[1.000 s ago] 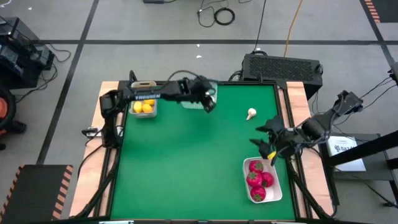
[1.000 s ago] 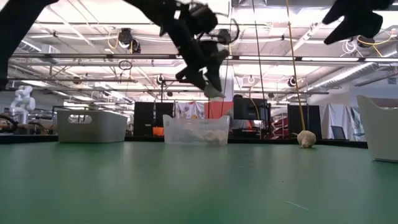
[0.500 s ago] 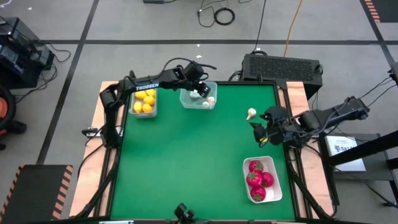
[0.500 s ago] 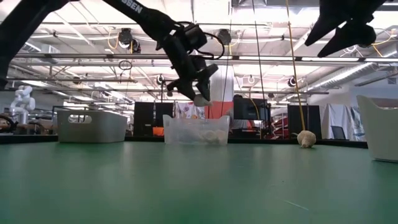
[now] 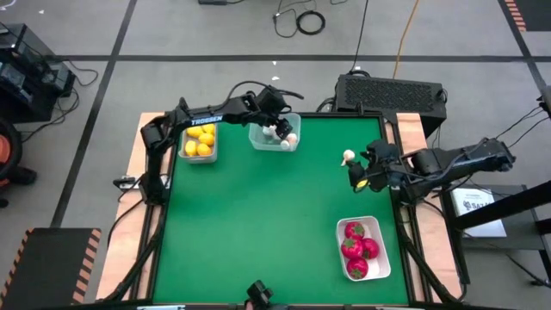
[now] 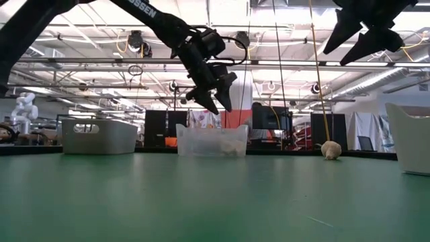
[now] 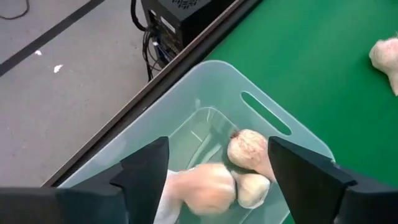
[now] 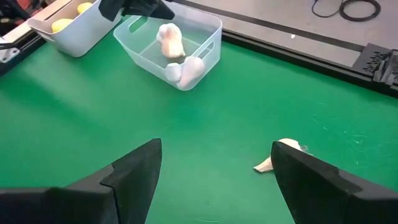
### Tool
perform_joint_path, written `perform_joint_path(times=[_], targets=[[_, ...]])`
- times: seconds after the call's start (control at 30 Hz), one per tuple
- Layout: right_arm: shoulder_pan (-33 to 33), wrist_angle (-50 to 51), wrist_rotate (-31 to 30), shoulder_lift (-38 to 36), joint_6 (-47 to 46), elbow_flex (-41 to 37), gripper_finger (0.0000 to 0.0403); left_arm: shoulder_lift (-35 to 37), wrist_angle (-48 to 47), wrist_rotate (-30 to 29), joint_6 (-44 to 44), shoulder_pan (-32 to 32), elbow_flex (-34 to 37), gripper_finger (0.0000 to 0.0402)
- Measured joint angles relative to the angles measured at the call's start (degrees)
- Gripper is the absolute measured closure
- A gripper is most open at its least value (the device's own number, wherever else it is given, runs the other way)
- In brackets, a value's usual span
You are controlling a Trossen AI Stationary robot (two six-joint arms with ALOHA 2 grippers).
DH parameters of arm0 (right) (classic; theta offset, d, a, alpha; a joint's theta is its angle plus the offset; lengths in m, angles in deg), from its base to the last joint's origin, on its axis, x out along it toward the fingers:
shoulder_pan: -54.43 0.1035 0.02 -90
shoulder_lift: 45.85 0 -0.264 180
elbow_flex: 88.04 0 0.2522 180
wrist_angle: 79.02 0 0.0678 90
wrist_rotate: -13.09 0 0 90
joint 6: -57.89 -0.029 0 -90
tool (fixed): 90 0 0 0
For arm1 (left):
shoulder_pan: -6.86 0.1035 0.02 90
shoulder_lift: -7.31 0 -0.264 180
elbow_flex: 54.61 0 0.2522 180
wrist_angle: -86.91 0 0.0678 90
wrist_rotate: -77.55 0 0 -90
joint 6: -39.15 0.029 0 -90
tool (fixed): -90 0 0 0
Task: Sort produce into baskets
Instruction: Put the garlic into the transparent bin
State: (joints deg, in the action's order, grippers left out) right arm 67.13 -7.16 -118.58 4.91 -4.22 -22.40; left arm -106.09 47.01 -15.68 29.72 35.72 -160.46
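Note:
My left gripper [image 5: 277, 129] is open and empty above the clear tub [image 5: 275, 135] at the table's far edge. Several white garlic bulbs [image 7: 247, 152] lie in the tub; one [image 7: 205, 190] shows blurred below the fingers. My right gripper [image 5: 362, 170] is open and empty, raised above the table just to the near right of a lone garlic bulb [image 5: 348, 157], which lies on the green mat and also shows in the right wrist view [image 8: 283, 155]. Lemons [image 5: 199, 142] fill the grey-white bin [image 5: 212, 155]. Red fruits [image 5: 359, 250] lie in the white tray [image 5: 383, 269].
The bin stands at the far left [image 6: 97, 136], the tub at the far middle [image 6: 211, 141], the tray at the near right [image 6: 410, 138]. The green mat [image 5: 258, 232] between them is bare but for the lone garlic bulb. A black box [image 5: 392, 90] stands behind the table's far right edge.
My left gripper has carried a white bulb toward the far edge over the clear tub and let it go; the bulb has dropped into the tub. My right gripper has gone from beside the white tray toward the far edge, up to the lone garlic bulb.

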Motion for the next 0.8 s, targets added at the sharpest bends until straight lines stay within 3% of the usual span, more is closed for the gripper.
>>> perform_joint_path(times=[0.27,0.47,0.67,0.8], targets=[[-0.5,0.0,2.2,0.0,1.0,0.0,0.011,0.0,0.8,0.0,0.9,-0.7,0.0,0.0111],[-0.5,0.5,4.5,0.0,1.7,0.0,0.011,0.0,6.5,0.0,0.8,-3.3,0.0,0.0111],[-0.5,0.9,4.5,0.0,0.9,0.0,0.011,0.0,16.9,-0.1,-0.7,-9.9,0.0,0.0111],[-0.5,1.8,4.4,0.0,-2.4,0.0,0.011,-1.9,23.5,-3.8,-0.3,-15.4,-0.1,0.0111]])
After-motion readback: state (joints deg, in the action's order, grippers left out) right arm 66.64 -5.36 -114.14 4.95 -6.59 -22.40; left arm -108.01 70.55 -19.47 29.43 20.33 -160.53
